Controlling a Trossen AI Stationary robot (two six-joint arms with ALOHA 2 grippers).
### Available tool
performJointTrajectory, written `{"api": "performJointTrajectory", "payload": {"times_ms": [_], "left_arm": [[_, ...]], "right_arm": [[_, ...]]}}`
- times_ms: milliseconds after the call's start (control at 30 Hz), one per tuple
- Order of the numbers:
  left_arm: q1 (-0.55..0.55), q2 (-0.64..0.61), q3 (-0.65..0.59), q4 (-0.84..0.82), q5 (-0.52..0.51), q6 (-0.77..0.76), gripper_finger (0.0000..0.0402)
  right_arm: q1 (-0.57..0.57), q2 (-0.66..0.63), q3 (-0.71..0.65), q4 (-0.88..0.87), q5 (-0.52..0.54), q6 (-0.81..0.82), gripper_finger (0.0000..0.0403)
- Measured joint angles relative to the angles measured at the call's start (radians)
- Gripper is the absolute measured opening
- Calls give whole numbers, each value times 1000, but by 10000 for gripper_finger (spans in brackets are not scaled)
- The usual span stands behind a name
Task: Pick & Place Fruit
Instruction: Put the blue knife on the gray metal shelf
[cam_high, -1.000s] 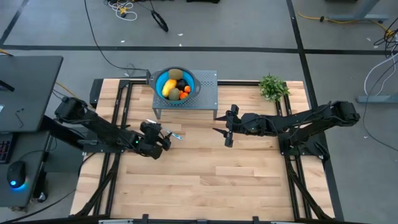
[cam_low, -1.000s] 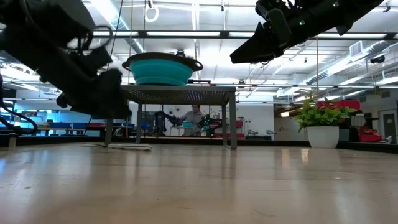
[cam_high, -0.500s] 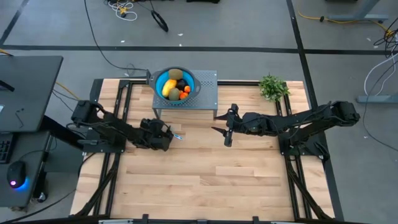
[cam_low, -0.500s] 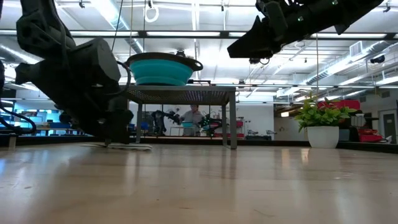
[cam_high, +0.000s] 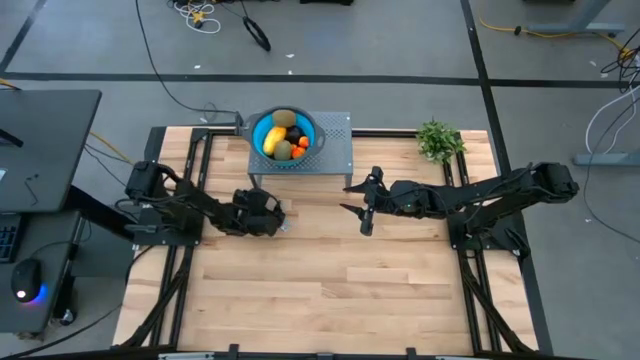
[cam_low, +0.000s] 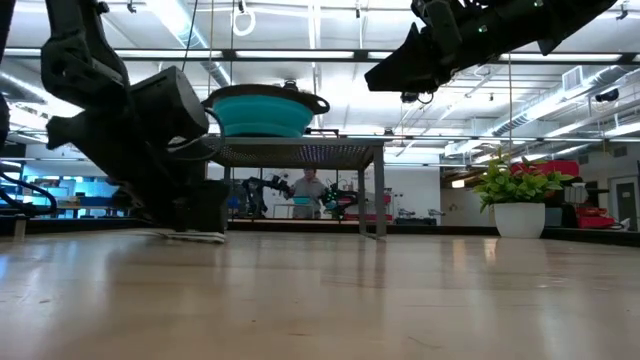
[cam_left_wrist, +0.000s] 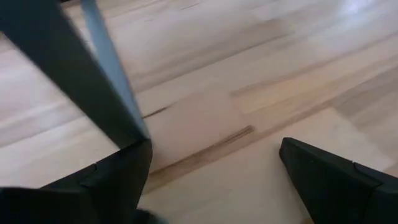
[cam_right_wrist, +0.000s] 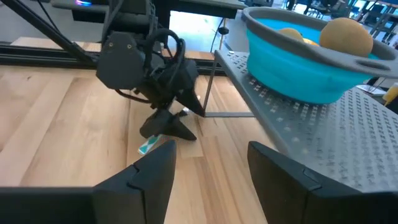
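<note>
Where wooden table (cam_high: 330, 290) ends, grey floor (cam_high: 400, 40) holds cables (cam_high: 200, 14).

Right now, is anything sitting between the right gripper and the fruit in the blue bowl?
Nothing visible blocks it. The right gripper hovers open over the table, off the front right corner of the grey perforated stand. The fruit lies in the blue bowl, open from above; only the bowl's rim stands between.

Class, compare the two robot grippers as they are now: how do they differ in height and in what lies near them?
The left gripper is down at the tabletop, over the knife; the right gripper hangs raised in the air. The left sits by the rack's leg; the right faces the bowl. Both are open and hold nothing.
</note>
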Motion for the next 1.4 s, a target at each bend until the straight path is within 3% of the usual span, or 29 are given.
{"api": "performJointTrajectory", "payload": {"times_ms": [267, 633, 767, 967, 1100, 1200, 1400], "left_arm": [[-35, 6, 0, 114, 69, 61, 373], [-76, 2, 3, 2, 90, -33, 373], [-88, -60, 1, -68, 120, -30, 373], [-125, -240, -4, -349, 158, -65, 373], [-159, -258, -5, -457, 66, -160, 373], [-178, -257, -4, -448, 15, -168, 373], [-158, -256, -3, -463, 14, -193, 373]], "right_arm": [[0, 0, 0, 1, 0, 0, 208], [0, 0, 0, -1, 0, 0, 208], [0, 0, 0, -1, 0, 0, 208], [0, 0, 0, 0, 0, 0, 208], [0, 0, 0, -1, 0, 19, 208], [0, 0, 0, -1, 0, 43, 208], [0, 0, 0, -1, 0, 53, 208]]}}
